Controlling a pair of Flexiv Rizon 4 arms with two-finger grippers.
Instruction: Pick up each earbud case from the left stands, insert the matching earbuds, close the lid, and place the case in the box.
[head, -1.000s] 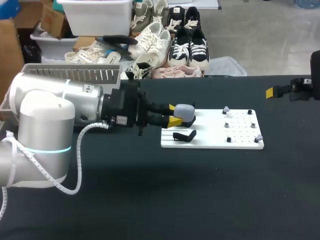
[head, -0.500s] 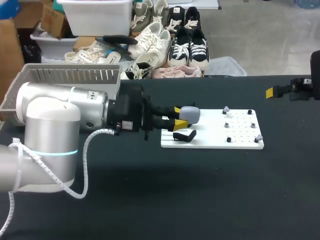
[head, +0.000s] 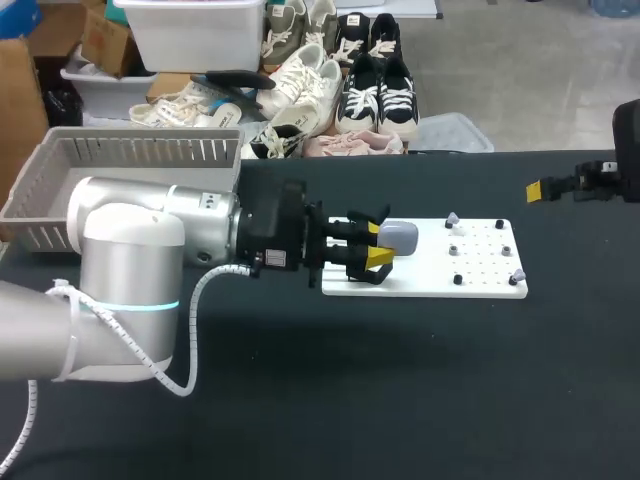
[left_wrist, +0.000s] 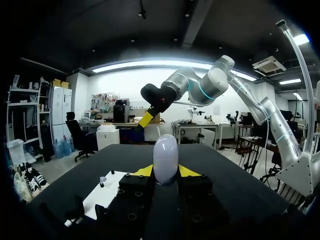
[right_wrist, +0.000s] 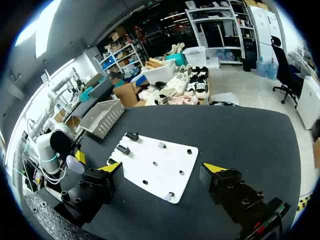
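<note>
A pale grey-lilac earbud case (head: 398, 236) is held above the left part of the white board (head: 470, 285), with my left gripper (head: 377, 247) shut on it. In the left wrist view the case (left_wrist: 165, 159) stands upright between the yellow tips. A black stand (head: 366, 273) lies just under the gripper, partly hidden. Small earbuds (head: 452, 218) (head: 517, 273) sit on the board's right half among black pegs. My right gripper (right_wrist: 162, 169) hangs open high over the table's far right, holding nothing. It looks down on the board (right_wrist: 165, 167) and its three stands (right_wrist: 131, 136).
A grey slatted basket (head: 130, 165) stands at the table's back left, also seen in the right wrist view (right_wrist: 102, 117). Dark tabletop stretches in front of the board and to its right.
My left gripper has carried the case a little to the right over the board. The right gripper has shifted only slightly.
</note>
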